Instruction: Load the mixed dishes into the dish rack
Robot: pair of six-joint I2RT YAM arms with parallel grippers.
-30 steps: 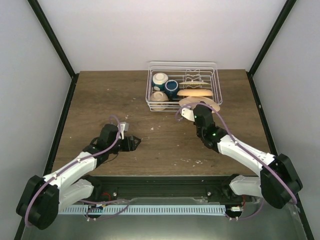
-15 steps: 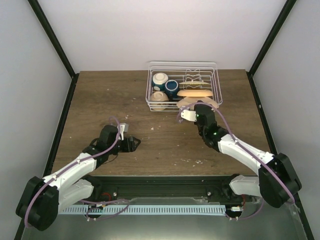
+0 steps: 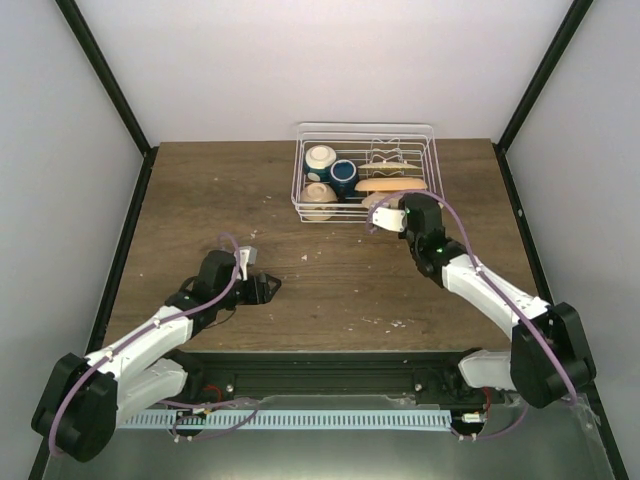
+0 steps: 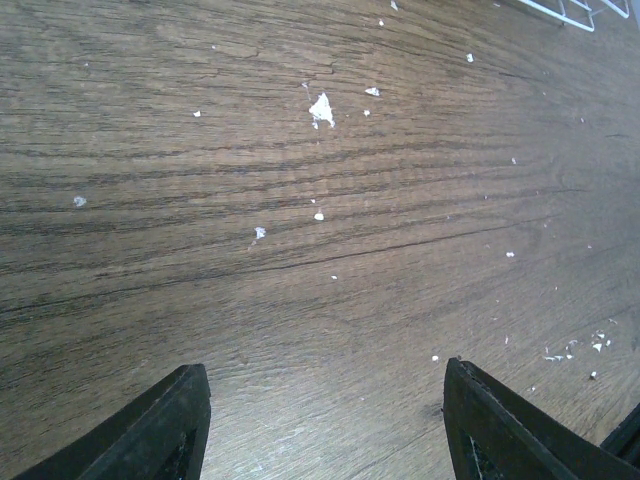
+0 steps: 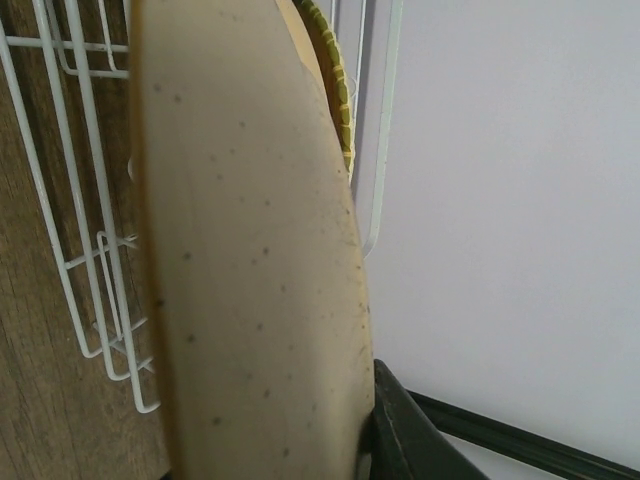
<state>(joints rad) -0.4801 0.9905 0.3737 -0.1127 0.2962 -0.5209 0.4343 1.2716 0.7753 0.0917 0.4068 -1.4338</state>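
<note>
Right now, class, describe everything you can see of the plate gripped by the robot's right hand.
The plate looks round, tan and finely speckled, matte like stoneware. It stands on edge, clamped in the right hand, one dark finger showing at its lower rim. It is at the near right side of the dish rack, just before a plain peach-orange plate, with one with a woven yellow-green rim behind that. Whether it touches the wires is unclear.

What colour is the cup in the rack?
The cup is dark blue; top view shows it best.
</note>
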